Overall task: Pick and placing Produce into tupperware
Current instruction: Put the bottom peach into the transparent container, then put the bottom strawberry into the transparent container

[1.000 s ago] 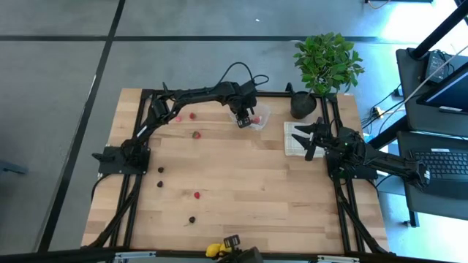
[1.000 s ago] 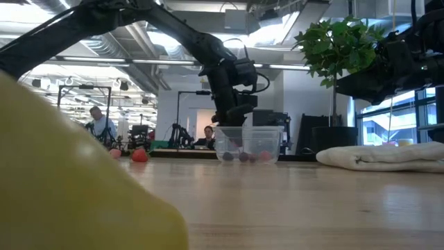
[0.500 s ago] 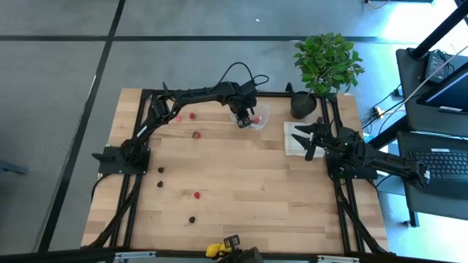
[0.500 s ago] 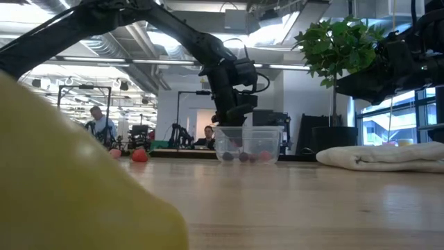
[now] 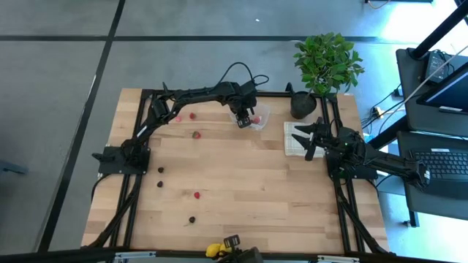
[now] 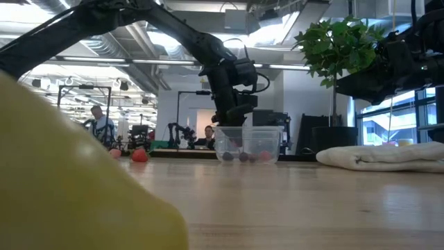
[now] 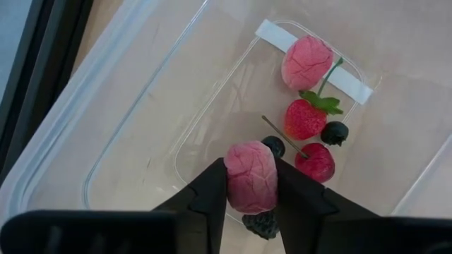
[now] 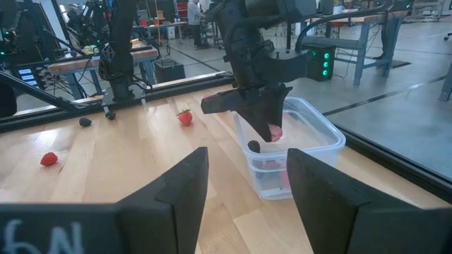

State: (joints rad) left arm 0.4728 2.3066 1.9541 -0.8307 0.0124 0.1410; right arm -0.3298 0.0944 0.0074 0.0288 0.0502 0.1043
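Lemon (image 5: 213, 250): yellow, table's near edge.
Loose berries (image 5: 196, 195): red and dark, scattered mid table.
R gripper (image 5: 307, 140): fingers apart, empty, over cloth (image 5: 294, 139).
L gripper (image 7: 252, 188): pinching pink berry (image 7: 251, 176) above tupperware (image 5: 257, 115), far edge; fruit pcs inside.

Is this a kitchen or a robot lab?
It looks like a robot lab or workshop, not a kitchen. Two dark robot arms are bolted to a wooden table, more robot rigs on benches stand behind it, and a laptop sits beside it.
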